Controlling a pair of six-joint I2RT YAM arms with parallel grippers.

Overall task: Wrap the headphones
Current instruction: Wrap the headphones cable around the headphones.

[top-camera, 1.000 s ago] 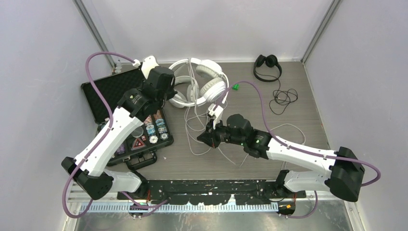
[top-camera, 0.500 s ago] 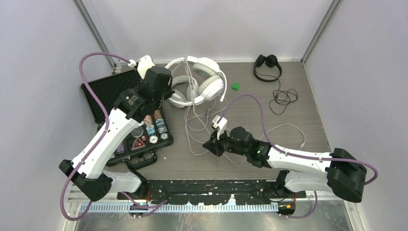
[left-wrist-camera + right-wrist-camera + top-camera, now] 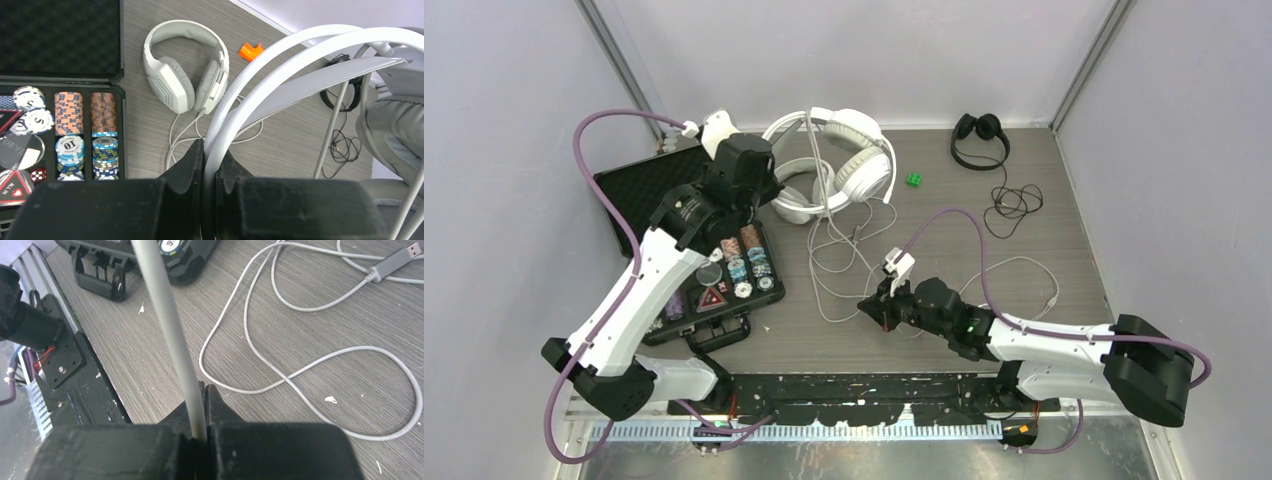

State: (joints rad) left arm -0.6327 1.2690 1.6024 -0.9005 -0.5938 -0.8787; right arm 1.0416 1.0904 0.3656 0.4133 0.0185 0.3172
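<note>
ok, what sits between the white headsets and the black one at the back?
Top and left wrist views: only a small green block and a small orange piece lie between the white headsets and the black headset; the rest is bare table.

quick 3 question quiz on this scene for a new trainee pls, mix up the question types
1. True or false: the left tool is shut on the curved headband of a large white over-ear headset.
2. What does the right tool pinch? A) a thin black cable B) a thin white cable C) a poker chip
3. Fill in: the small thin black headset lies at the far ____ corner of the grey wood-grain table.
Key: 1 true; 2 B; 3 right.
</note>
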